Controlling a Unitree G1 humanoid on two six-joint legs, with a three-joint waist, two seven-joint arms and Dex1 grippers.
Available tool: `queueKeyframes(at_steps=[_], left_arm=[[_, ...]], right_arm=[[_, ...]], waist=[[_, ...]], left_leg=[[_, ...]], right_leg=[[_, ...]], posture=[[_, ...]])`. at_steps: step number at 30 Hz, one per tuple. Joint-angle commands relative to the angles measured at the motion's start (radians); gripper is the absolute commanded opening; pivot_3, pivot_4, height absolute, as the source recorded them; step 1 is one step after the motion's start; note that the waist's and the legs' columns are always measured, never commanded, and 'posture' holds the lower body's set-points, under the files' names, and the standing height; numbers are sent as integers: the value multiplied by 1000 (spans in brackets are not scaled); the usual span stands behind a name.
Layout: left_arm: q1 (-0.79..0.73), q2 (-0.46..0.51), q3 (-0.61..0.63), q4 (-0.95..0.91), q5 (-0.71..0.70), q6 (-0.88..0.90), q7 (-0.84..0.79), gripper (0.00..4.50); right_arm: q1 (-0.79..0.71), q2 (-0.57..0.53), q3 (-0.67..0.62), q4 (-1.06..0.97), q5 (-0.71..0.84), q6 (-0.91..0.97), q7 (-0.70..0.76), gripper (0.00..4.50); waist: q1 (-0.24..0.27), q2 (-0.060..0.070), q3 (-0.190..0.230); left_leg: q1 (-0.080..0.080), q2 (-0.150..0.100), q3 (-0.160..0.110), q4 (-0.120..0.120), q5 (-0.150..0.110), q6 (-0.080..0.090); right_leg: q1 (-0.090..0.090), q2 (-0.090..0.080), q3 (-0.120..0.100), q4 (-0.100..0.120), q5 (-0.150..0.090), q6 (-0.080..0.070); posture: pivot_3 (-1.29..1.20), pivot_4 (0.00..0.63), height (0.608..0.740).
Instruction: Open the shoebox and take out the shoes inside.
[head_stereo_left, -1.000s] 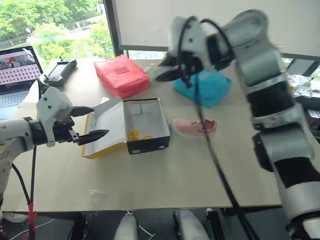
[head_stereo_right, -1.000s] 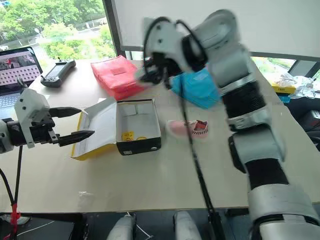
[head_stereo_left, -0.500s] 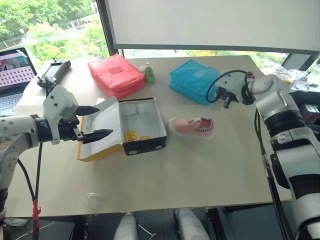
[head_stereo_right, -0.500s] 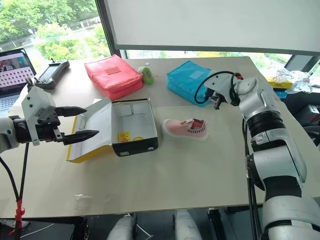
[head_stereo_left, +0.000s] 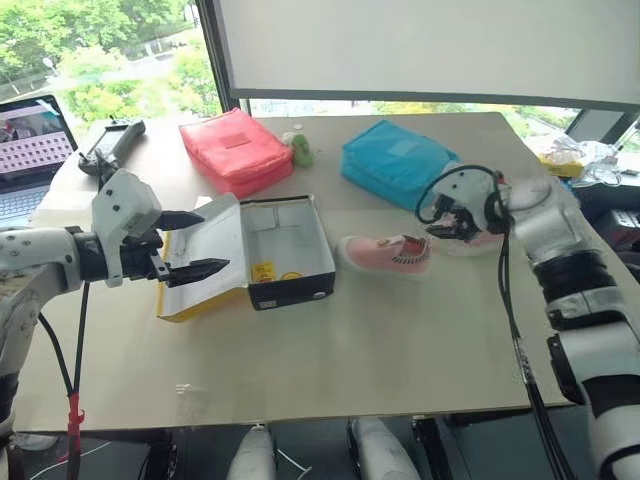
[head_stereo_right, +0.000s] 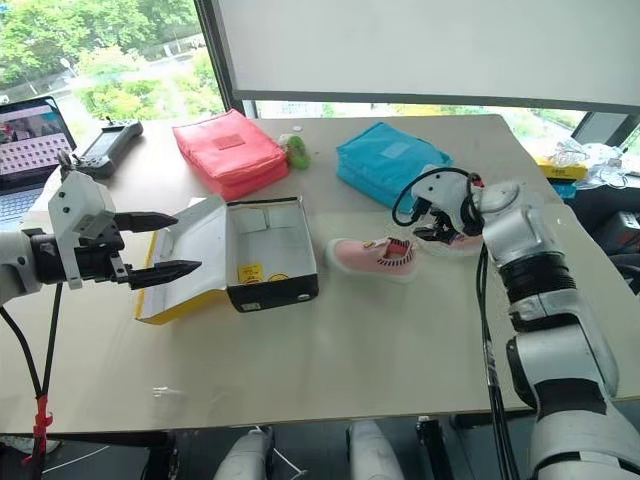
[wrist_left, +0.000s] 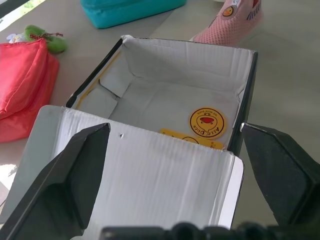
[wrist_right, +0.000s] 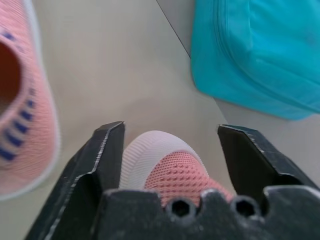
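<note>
The shoes are both lying out on the table (head_stereo_left: 330, 360) now, and the second shoe (wrist_right: 167, 175) is sitting between the spread fingers of the right gripper (wrist_right: 170, 150), its toe showing with gaps on both sides, so the claw is parted around it rather than pinching it; judging by this, the shoe is being set down just beside the first shoe (head_stereo_right: 372, 257), near the blue pouch (head_stereo_right: 385, 162). In the head views most of that second shoe is hiding behind the gripper (head_stereo_right: 437, 222), so how flat it is resting is hard to tell. The left gripper (head_stereo_left: 190, 245) is hovering spread wide at the yellow lid (head_stereo_left: 205, 250), probably to keep the flap back. The shoebox (head_stereo_right: 270, 250) is standing open at mid-table, its white interior looking empty apart from stickers. The red pouch (head_stereo_right: 228, 150) is lying well behind it.
</note>
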Motion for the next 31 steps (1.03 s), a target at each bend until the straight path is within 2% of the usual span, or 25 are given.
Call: queueKeyframes(at_steps=[1, 3, 7, 8, 10, 12, 13, 16, 19, 21, 24, 27, 31], left_arm=[[-9, 11, 34, -14, -5, 4, 14, 4500], [0, 1, 49, -16, -10, 11, 29, 4500], [61, -39, 102, -19, 3, -7, 77, 4500], [81, -65, 132, -17, 6, -14, 105, 4500], [113, -136, 199, -17, -5, -13, 182, 4500], [134, -201, 253, -27, -27, 7, 251, 4500], [153, -248, 283, -43, -22, 4, 307, 4500], [245, -389, 366, -119, 13, -6, 469, 4500], [342, -467, 390, -174, 66, -46, 544, 4500], [451, -501, 375, -230, 109, -86, 548, 4500], [563, -568, 336, -264, 161, -163, 572, 4500], [598, -637, 273, -242, 184, -197, 600, 4500], [580, -697, 217, -216, 199, -201, 654, 4500]], right_arm=[[45, -154, -32, -245, 36, 90, 175, 4463], [50, -188, -67, -305, 50, 117, 168, 4463], [105, -150, -204, -362, 174, 228, 123, 4463], [141, -122, -259, -382, 234, 239, 120, 4463], [259, -68, -366, -462, 354, 141, 136, 4463], [361, -38, -439, -552, 445, 163, 150, 4463], [384, -5, -492, -557, 512, 268, 130, 4463], [468, 63, -539, -450, 514, 283, -10, 4463], [525, 104, -543, -370, 462, 216, -144, 4463], [625, 120, -474, -372, 383, 155, -218, 4463], [711, 210, -472, -405, 361, 72, -351, 4463], [711, 301, -504, -398, 369, 6, -472, 4463], [707, 344, -479, -380, 348, -47, -550, 4463]], waist=[[6, 0, 0], [10, 0, 0], [-4, 0, 0], [-7, -1, 0], [-6, -1, -1], [-1, -2, -1], [2, -2, -1], [3, -2, -1], [11, -4, -2], [16, -4, -3], [19, -5, -3], [16, -5, -4], [18, -5, -4]], left_leg=[[0, 0, 0, 0, 0, 0], [0, 0, 0, 1, 0, 0], [2, 0, 1, 1, 0, 0], [3, 0, 1, 1, 0, 0], [5, 0, 1, 1, 0, 0], [5, 0, 1, 1, 0, 0], [5, 0, 1, 2, 0, 0], [4, -1, 1, 6, 0, 0], [8, -1, 1, 10, 0, 0], [10, -1, 1, 13, -1, 0], [11, -1, 1, 14, -1, 0], [11, -1, 3, 15, -4, -6], [10, -1, 3, 17, -5, -7]], right_leg=[[0, 0, 0, 0, 0, 0], [0, 0, 0, 0, 0, 0], [1, 0, 1, 1, 0, 0], [1, 0, 1, 1, 0, 0], [4, 0, 1, 1, 0, 0], [5, 0, 1, 1, 0, 0], [5, 0, 1, 1, 0, 0], [6, -1, 2, 1, 2, 2], [13, -1, 2, -1, 3, 3], [16, 0, 2, -1, 0, -4], [19, 0, 2, -7, -1, -5], [20, -1, 4, -8, 0, -4], [20, -1, 5, -9, 0, -4]], posture=[[0, 150, 737], [0, 150, 737], [0, 150, 737], [0, 150, 737], [0, 150, 737], [0, 150, 737], [0, 150, 737], [0, 150, 737], [0, 150, 737], [0, 150, 737], [0, 150, 737], [0, 150, 737], [0, 150, 737]])
